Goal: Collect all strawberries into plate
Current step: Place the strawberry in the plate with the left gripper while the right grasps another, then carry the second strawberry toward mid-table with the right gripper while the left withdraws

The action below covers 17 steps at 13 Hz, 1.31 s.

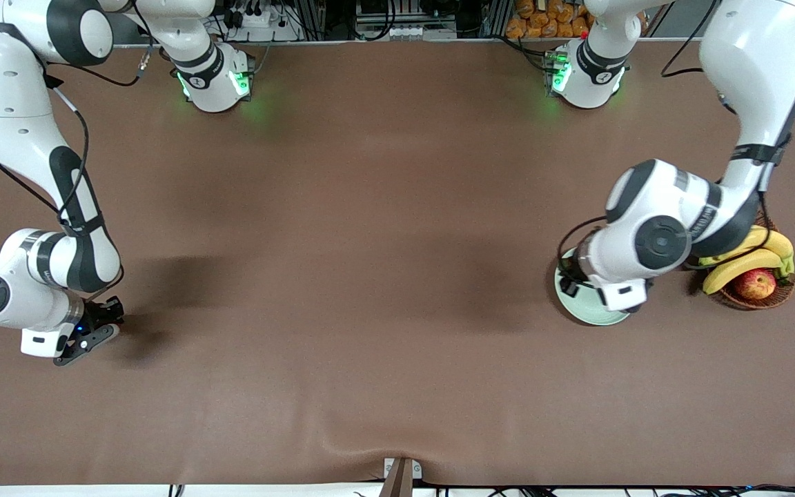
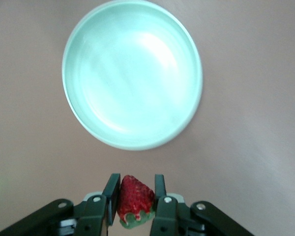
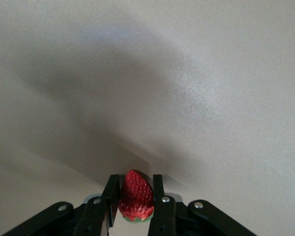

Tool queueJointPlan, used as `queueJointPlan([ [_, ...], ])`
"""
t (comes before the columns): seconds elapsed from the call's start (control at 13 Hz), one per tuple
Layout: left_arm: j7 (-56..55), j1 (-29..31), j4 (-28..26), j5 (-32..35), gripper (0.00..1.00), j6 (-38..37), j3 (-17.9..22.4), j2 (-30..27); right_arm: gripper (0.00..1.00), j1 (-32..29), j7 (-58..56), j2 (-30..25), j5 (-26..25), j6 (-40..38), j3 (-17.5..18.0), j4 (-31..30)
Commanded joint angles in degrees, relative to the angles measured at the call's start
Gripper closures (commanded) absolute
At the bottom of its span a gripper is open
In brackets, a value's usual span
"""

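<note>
We see two arms, each carrying a berry. The left gripper point(image 2: 136, 199) hangs over the plate point(image 2: 132, 73), a pale green dish near the basket point(image 1: 756, 293) of bananas point(image 1: 749, 259) and an apple point(image 1: 756, 283) at the left arm's end of the table point(image 1: 370, 241). Its fingers point(image 2: 111, 194) pinch a strawberry point(image 2: 134, 200) between the pads, red tip pointing out. The right gripper point(image 3: 136, 196) hangs over bare table at the right arm's end, its fingers clamping a second strawberry point(image 3: 136, 195) the same way.
</note>
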Motion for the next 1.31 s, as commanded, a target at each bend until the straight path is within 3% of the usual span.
queueJointPlan([
  [0.0, 8.0, 6.6, -6.4, 5.4, 1.00, 5.6, -1.0, 0.2, 1.00, -1.0, -1.0, -0.4, -0.7, 1.4, 0.7, -1.4],
  [0.15, 11.3, 10.9, -9.3, 7.7, 1.00, 12.5, -1.0, 2.4, 1.00, -0.9, -0.8, -0.7, -0.6, 1.4, 0.7, -1.2],
  [0.31, 12.3, 11.2, -9.2, 8.1, 0.99, 13.5, -0.9, 4.2, 1.00, -0.9, -0.9, -0.8, -0.1, 1.3, 1.4, -1.0],
  [0.39, 12.3, 11.3, -9.2, 8.2, 0.78, 14.0, -0.8, 4.9, 1.00, -0.9, -1.2, -0.9, 0.8, 1.3, 2.0, -0.9],
  [0.46, 12.1, 11.2, -9.0, 8.2, 0.28, 14.1, -0.8, 5.2, 1.00, -0.8, -1.5, -1.0, 2.0, 1.3, 2.8, -0.8],
  [0.54, 11.3, 11.2, -8.9, 8.1, 0.00, 13.9, -1.0, 4.5, 1.00, -0.9, -1.5, -1.2, 2.5, 1.3, 3.9, -0.8],
  [0.77, 11.1, 11.0, -7.9, 6.4, 0.00, 9.3, -4.2, -0.4, 1.00, -0.8, -1.4, -2.3, 2.5, 1.2, 8.5, -0.3],
  [1.0, 10.7, 10.9, 0.5, 1.4, 0.00, -2.1, -9.8, -0.7, 1.00, -0.6, -1.4, -2.5, 2.5, 1.2, 15.1, 0.2],
  [1.23, 7.3, 10.7, 5.5, 1.1, 0.00, -10.3, -16.0, -0.7, 1.00, 0.9, -0.8, -2.2, 2.5, 1.8, 21.6, 0.7],
])
